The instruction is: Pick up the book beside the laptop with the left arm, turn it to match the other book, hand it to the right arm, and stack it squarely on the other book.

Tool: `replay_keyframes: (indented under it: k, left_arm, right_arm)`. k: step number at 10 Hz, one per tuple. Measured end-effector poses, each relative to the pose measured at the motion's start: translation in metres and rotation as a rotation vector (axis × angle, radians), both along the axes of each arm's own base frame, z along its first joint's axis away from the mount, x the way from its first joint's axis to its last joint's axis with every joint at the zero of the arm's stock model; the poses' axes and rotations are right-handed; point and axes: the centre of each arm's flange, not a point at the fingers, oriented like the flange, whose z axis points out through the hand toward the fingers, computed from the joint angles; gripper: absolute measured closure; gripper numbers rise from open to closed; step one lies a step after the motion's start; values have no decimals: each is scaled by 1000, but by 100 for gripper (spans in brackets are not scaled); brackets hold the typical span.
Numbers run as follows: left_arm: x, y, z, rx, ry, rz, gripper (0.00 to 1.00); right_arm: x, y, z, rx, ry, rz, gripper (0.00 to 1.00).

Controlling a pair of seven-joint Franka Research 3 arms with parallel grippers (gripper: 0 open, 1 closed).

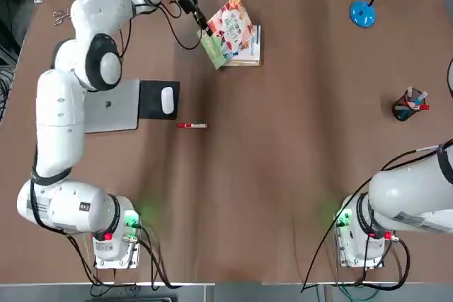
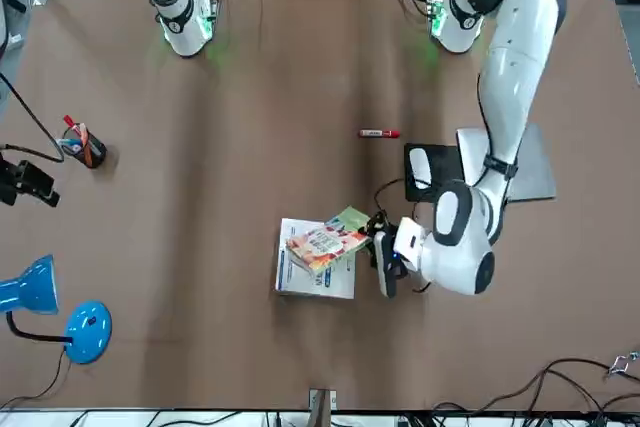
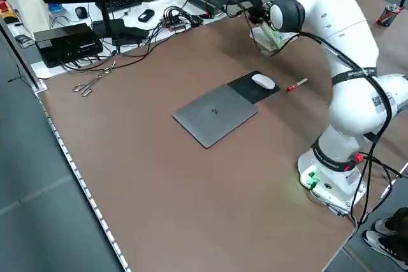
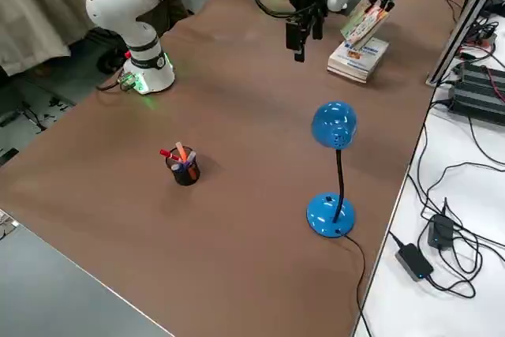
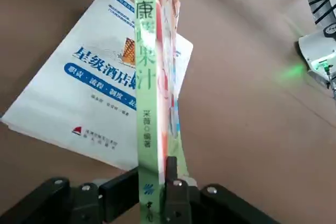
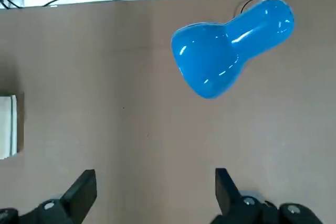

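Light was even and fairly bright across the brown table [image 1: 283, 175], with only soft, short shadows. Green indicator glow spilled onto the tabletop beside both arm bases, at seven and five o'clock in the overhead view. The blue lamp [image 6: 231, 45] carried small white glints. In the left wrist view the book [image 5: 152, 77] stood close and slightly soft.

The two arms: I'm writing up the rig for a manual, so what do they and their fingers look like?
Both are glossy white with rounded segments, dark grey joint caps and black bands. The left arm and right arm stand on bases lit green with red buttons, trailing black cables. The left gripper and right gripper have black, blocky fingers.
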Motion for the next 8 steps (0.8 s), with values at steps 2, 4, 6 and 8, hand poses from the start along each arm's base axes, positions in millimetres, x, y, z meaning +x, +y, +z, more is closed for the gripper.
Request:
replay_keyframes:
  k: [2,4,6,8]
  left_arm:
    - [9,-2,9,41,-58,-4,82]
    - [12,-10,12,56,-93,-6,82]
    - [13,-18,5,78,-128,-1,82]
    - [11,-27,-1,82,-141,-5,82]
  right_arm:
    - [12,-2,-23,31,10,-7,2]
    - [26,3,-55,58,20,-5,14]
    - [31,26,-64,65,28,23,37]
    - [31,54,-66,72,44,11,71]
